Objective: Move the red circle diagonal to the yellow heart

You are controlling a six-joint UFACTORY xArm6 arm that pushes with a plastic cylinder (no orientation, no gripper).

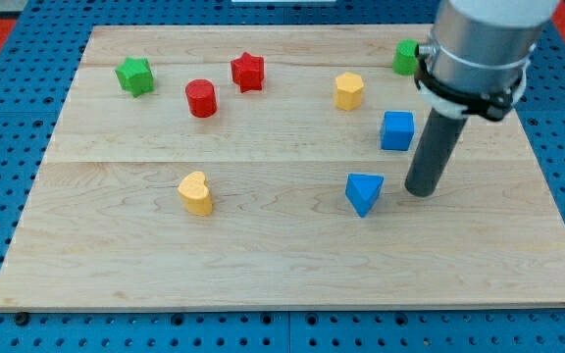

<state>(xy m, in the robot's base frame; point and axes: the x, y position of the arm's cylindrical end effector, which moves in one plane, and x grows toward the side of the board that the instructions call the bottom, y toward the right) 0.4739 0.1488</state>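
The red circle stands in the upper left part of the wooden board. The yellow heart lies below it, left of the board's middle. My tip rests on the board at the view's right, just right of the blue triangle and below the blue square. It is far from both the red circle and the yellow heart.
A green star sits at the upper left. A red star is right of the red circle. A yellow hexagon is at the upper middle. A green block is partly hidden behind the arm.
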